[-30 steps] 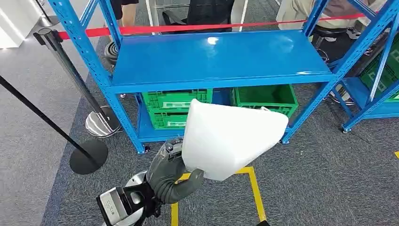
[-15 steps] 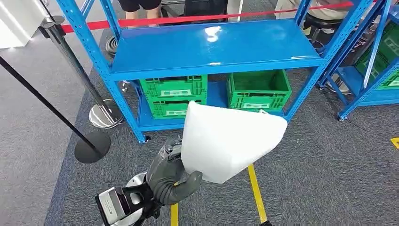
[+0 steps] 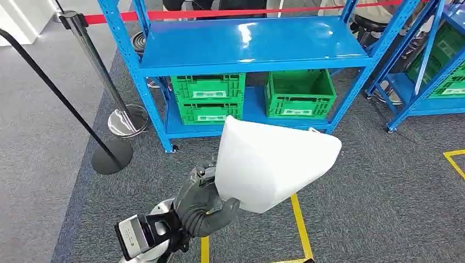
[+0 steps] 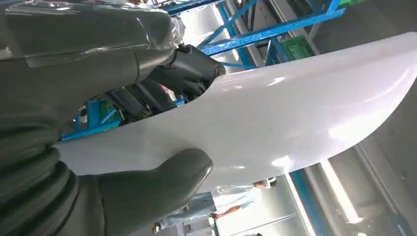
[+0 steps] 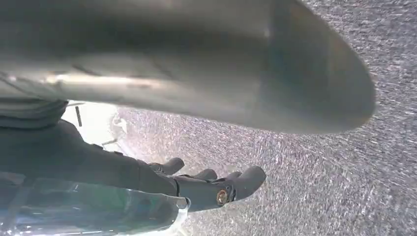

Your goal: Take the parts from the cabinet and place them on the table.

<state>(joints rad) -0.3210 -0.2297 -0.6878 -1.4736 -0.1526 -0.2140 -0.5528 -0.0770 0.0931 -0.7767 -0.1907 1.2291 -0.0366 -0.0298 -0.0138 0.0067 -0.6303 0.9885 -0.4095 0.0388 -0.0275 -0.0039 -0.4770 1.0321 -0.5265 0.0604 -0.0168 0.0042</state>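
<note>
A: State the orientation of the white part (image 3: 271, 164).

B: In the head view its long axis runs roughly across the picture, from the left hand (image 3: 202, 200) out toward the robot's right. The broad end is at the hand; the narrow rounded end points away from it, to the right.

A: Appearance?

B: A smooth, glossy white shell, curved like a panel cover, with rounded corners and no visible markings. The left wrist view (image 4: 275, 113) shows highlights along its convex face. The right wrist view does not show the part.

A: Hand states?

B: The left hand grips the part at its lower corner: the thumb (image 4: 157, 179) lies against one face and the dark fingers (image 4: 162, 93) wrap the opposite face. The right hand (image 5: 196, 184) sits below the part, apart from it, fingers extended and a little spread, holding nothing.

A: Location of the part?

B: Held in the air over the grey carpet (image 3: 378, 181), in front of the rack's lower front edge (not touching any shelf). Yellow floor tape (image 3: 300, 222) runs beneath it.

A: Edges and open room?

B: The rack's upper shelf is bare blue metal. Green crates (image 3: 299, 93) occupy the bottom shelf. A stanchion base (image 3: 111, 156) stands on the carpet near the rack's front left post. A second blue rack (image 3: 425, 71) stands to the right. Open carpet lies between the part and both racks.
</note>
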